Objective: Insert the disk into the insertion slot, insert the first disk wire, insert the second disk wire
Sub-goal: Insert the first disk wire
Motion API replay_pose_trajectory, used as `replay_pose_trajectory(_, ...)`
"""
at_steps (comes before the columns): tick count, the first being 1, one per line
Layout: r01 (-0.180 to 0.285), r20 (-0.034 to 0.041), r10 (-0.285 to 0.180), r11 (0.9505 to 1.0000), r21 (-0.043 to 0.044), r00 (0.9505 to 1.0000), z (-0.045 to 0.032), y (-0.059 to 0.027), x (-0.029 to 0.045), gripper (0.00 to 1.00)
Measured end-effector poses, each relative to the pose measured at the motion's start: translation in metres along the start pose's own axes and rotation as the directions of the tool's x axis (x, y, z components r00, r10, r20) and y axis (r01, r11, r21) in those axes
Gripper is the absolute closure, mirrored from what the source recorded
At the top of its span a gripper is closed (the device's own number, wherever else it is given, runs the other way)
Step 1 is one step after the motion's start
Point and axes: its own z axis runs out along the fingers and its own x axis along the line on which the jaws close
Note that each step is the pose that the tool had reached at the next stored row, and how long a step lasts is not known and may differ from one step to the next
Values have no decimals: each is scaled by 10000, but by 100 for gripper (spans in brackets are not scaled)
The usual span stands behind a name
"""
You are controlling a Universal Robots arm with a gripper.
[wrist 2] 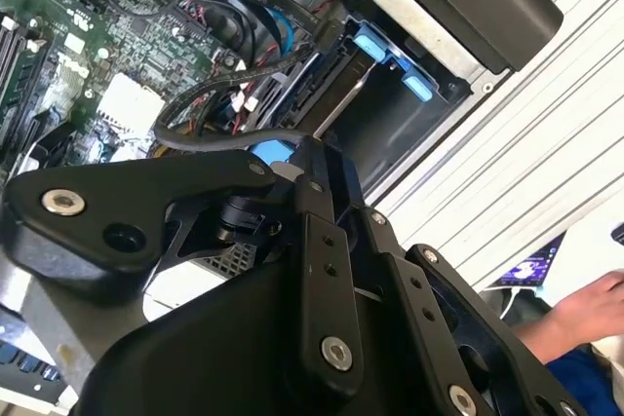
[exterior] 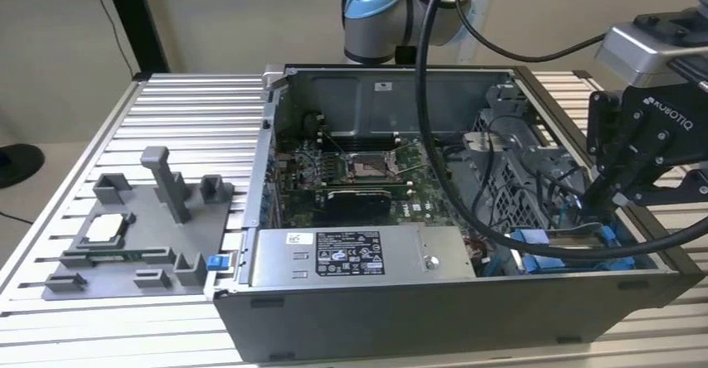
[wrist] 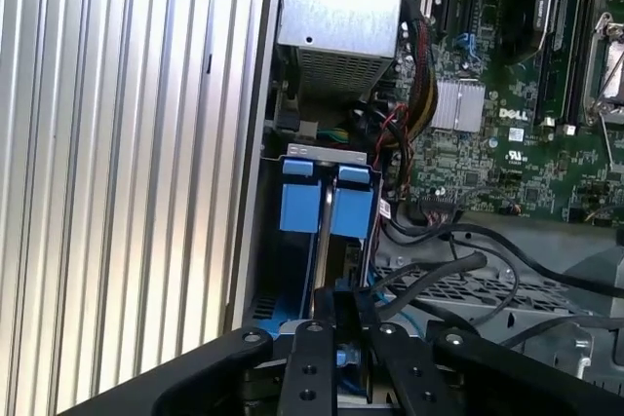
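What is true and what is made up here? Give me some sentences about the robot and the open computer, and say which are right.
1. The computer case is open, so the motherboard shows. True.
2. The gripper hangs over the grey fixture tray. False: it reaches into the case at the exterior view's right, by the insertion slot with its blue rails.
3. The grey power-supply box has a white label. True.
4. The table is smooth wood. False: it is ribbed metal slats.
5. A person's hand shows in the second wrist view. True.
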Motion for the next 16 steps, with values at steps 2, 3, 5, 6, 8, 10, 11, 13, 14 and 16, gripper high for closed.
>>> replay_pose_trajectory(2, -6, 1, 6, 10000, 0, 10000, 8, -5, 8, 100)
replay_pose_trajectory(3, -11, 0, 11, 10000, 0, 10000, 13, -9, 11, 100)
replay_pose_trajectory(5, -31, 1, 31, 10000, 1, 10000, 28, -20, 19, 100)
replay_pose_trajectory(6, -53, 2, 53, 10000, 1, 10000, 38, -26, 23, 100)
replay_pose_trajectory(8, -135, 7, 135, 9999, 2, 9999, 60, -33, 29, 100)
replay_pose_trajectory(10, -264, 10, 264, 9997, 4, 9997, 80, -39, 30, 100)
replay_pose_trajectory(11, -360, 14, 360, 9994, 5, 9994, 92, -41, 30, 100)
replay_pose_trajectory(13, -578, 22, 578, 9983, 8, 9983, 113, -43, 31, 100)
replay_pose_trajectory(14, -693, 27, 693, 9976, 9, 9976, 124, -44, 31, 100)
replay_pose_trajectory(16, -923, 37, 923, 9957, 12, 9957, 145, -45, 31, 100)
